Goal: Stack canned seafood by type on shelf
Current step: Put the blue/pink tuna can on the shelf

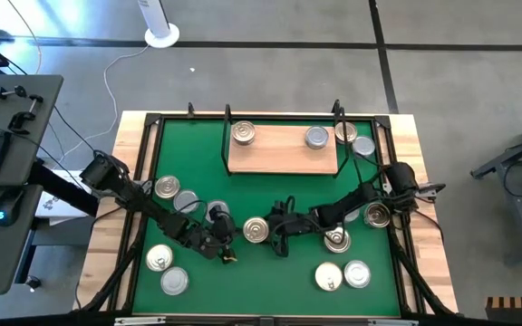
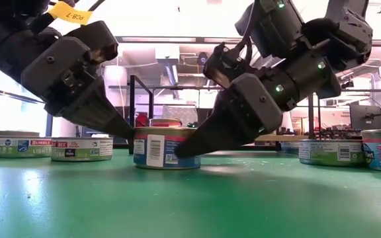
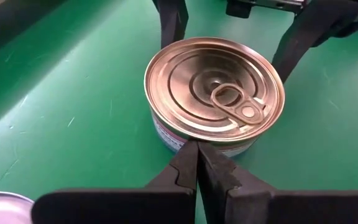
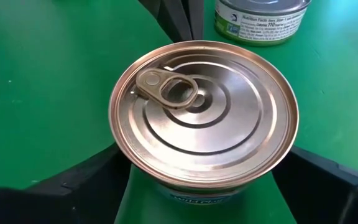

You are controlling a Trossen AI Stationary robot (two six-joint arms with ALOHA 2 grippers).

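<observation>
A gold-lidded can [image 1: 256, 230] with a pull tab stands upright on the green mat [image 1: 243, 285], in front of the shelf [image 1: 279, 156]. My left gripper [image 3: 195, 155] is shut, with its tips at the can's side toward the table's left. My right gripper [image 1: 275, 228] comes in from the table's right, slanting down. It is open, with one finger [image 3: 171, 22] and the other [image 3: 294, 46] on either side of the can [image 4: 204, 112]. I cannot tell whether these fingers touch it. On the tan shelf stand two cans [image 1: 243, 134], [image 1: 316, 138], [image 1: 346, 133]. My left gripper has its shut fingertips [image 3: 190, 152] against the can's side wall [image 3: 194, 140], just under the lid's rim, on the side toward the table's left. The fingers slant down from the left. The can stands flat on the mat.
Loose cans lie on the mat: three at the left [image 1: 187, 201], two at the near left [image 1: 165, 270], three near my right arm [image 1: 337, 240], [image 1: 376, 215], two at the near right [image 1: 343, 274]. Two more [image 1: 363, 147] sit beside the shelf's right end. Black uprights [image 1: 227, 113] rise at the shelf's ends.
</observation>
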